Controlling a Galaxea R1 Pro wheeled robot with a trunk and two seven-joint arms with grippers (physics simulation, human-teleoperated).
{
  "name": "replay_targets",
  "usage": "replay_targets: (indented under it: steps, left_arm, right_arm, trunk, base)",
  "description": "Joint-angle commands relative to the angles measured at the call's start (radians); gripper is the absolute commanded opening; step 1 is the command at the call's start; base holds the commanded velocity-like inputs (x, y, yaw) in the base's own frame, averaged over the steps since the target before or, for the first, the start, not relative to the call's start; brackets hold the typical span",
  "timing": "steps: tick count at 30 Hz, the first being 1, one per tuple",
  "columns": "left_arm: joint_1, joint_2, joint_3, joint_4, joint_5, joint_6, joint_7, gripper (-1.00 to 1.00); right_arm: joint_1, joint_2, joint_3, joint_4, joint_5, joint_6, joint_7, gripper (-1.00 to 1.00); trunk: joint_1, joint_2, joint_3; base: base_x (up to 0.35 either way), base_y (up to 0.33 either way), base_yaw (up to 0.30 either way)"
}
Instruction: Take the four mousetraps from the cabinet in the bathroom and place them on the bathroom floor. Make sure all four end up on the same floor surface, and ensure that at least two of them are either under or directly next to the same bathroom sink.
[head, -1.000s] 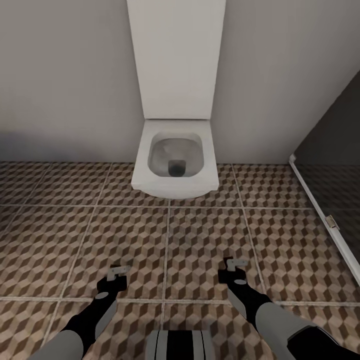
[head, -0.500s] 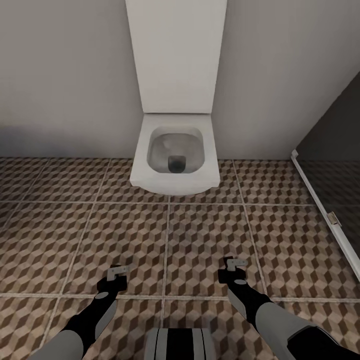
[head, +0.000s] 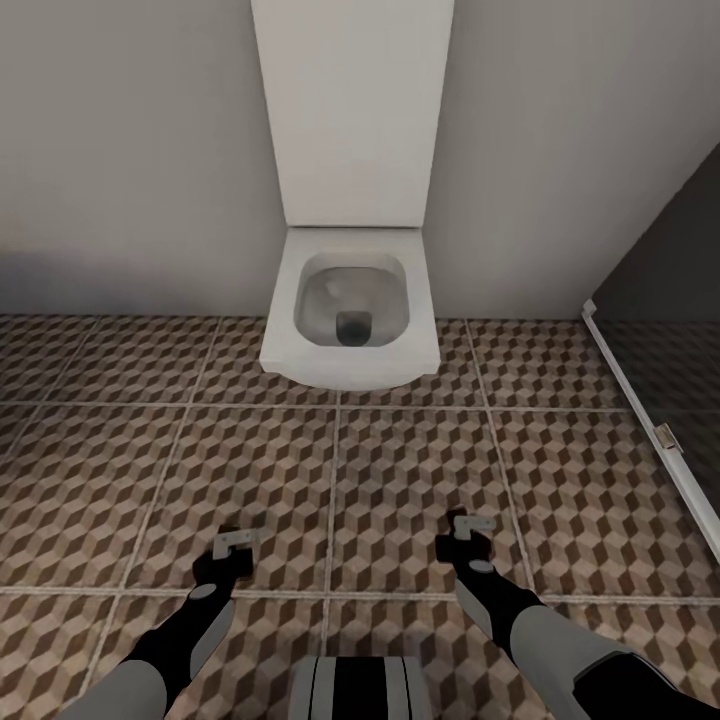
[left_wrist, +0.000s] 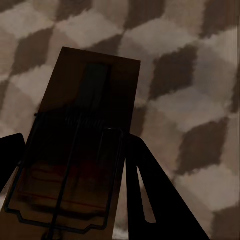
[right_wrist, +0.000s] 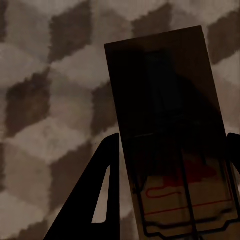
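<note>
Both arms reach forward, low over the cube-patterned bathroom floor (head: 400, 470). My left gripper (head: 235, 548) is shut on a mousetrap (head: 238, 541), seen in the left wrist view as a brown wooden base with a wire frame (left_wrist: 85, 135) between the dark fingers (left_wrist: 150, 200). My right gripper (head: 466, 530) is shut on a second mousetrap (head: 470, 524). In the right wrist view its brown base (right_wrist: 170, 125) runs out past one finger (right_wrist: 95, 200), above the tiles. The cabinet and the sink are out of view.
A white toilet (head: 350, 310) with its lid raised stands against the grey wall straight ahead. At the right, a dark glass panel in a white frame (head: 650, 430) runs along the floor. Open tiles lie between the grippers and the toilet.
The whole view shifted slightly a second ago, so the toilet sits a little higher in the picture. Both grippers still hold their mousetraps in the same pose.
</note>
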Motion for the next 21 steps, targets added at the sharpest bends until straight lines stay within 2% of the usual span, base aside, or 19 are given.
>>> replay_targets:
  steps: [1,7,19,21]
  left_arm:
    - [-0.001,0.001,-0.008,0.001,0.008,-0.022,0.008,-1.00]
    - [-0.001,0.001,-0.013,0.003,0.007,-0.053,0.009,-1.00]
    - [-0.001,0.000,-0.014,0.001,0.006,-0.078,0.040,-1.00]
    - [-0.001,0.000,-0.014,0.001,0.006,-0.079,0.045,-1.00]
  right_arm:
    - [-0.001,0.000,0.008,0.004,-0.012,-0.022,-0.002,-1.00]
    - [-0.001,0.000,0.007,0.011,-0.014,-0.085,-0.002,-1.00]
    - [-0.001,0.001,0.006,0.012,-0.015,-0.098,-0.002,-1.00]
    - [-0.001,0.001,0.006,0.012,-0.015,-0.098,-0.002,-1.00]
  trunk:
    - [0.000,0.000,-0.001]
    - [0.000,0.000,-0.001]
    - [0.000,0.000,-0.001]
    - [0.001,-0.001,-0.008]
  base:
    - [0.000,0.000,0.000]
    - [0.000,0.000,0.000]
    - [0.000,0.000,0.000]
    - [0.000,0.000,0.000]
